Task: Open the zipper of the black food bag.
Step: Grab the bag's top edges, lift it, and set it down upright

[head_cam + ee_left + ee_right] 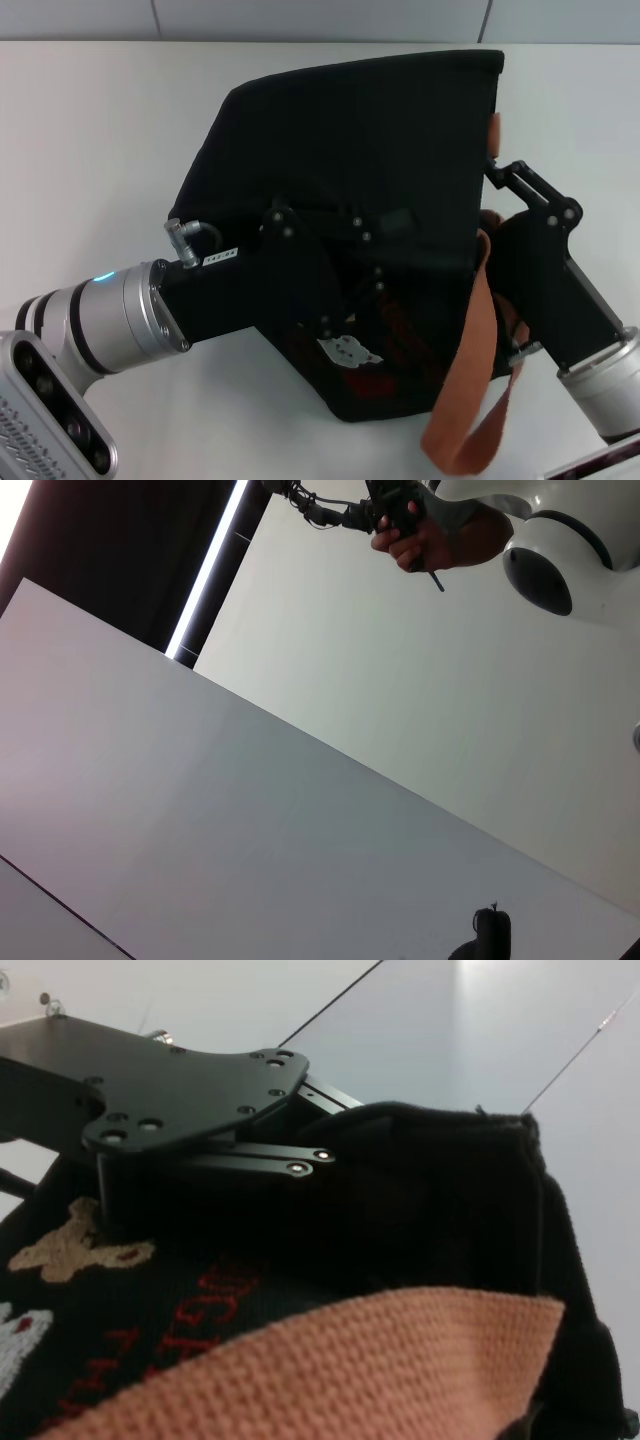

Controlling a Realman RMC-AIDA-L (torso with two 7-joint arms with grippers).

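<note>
The black food bag lies tipped over on the white table, with a rust-brown strap hanging over its near right side and a white bear patch on its near face. My left gripper grips the bag's dark fabric, black against black. In the right wrist view the same left gripper grips the bag's upper fold, above a tan bear patch and the strap. My right gripper sits at the bag's right edge beside the strap. The zipper is hidden.
A white table surrounds the bag, with a grey wall behind. The left wrist view faces away from the work and shows walls, a person's hand and white equipment far off.
</note>
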